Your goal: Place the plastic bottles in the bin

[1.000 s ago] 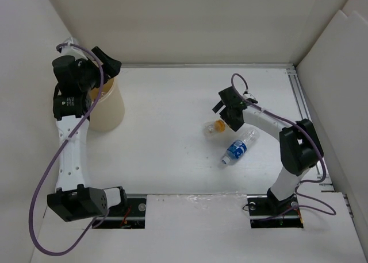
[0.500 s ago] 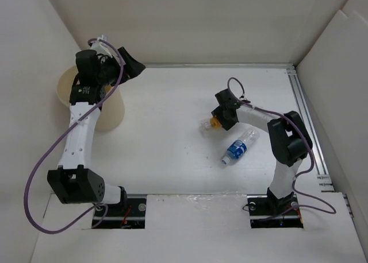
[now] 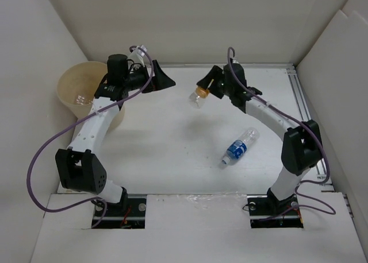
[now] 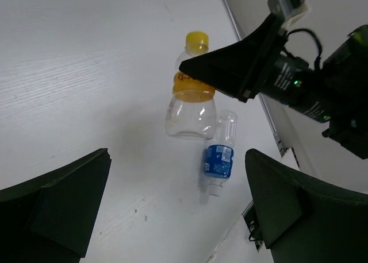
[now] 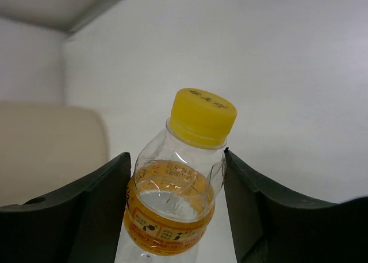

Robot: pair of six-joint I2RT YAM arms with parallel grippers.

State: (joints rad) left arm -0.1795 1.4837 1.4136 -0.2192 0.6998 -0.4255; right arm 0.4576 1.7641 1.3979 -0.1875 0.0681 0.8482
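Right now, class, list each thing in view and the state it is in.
yellow-capped bottle: gripped, held in the air above the table.
blue-labelled bottle: lying on its side on the table, untouched.
bin: upright, something clear inside.
left tool: open, empty.
right tool: shut on the yellow-capped bottle.

yellow-capped bottle (image 5: 172, 211): clear glossy plastic, smooth cap. blue-labelled bottle (image 3: 238, 146): clear plastic. bin (image 3: 66, 82): tan translucent plastic. worktop (image 3: 172, 154): matt white, faintly scuffed.

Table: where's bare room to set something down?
Bare: near middle of the table, between the left arm and the blue-label bottle; the far right corner. Crowded: far middle, where the left gripper faces the right gripper holding the yellow-capped bottle.
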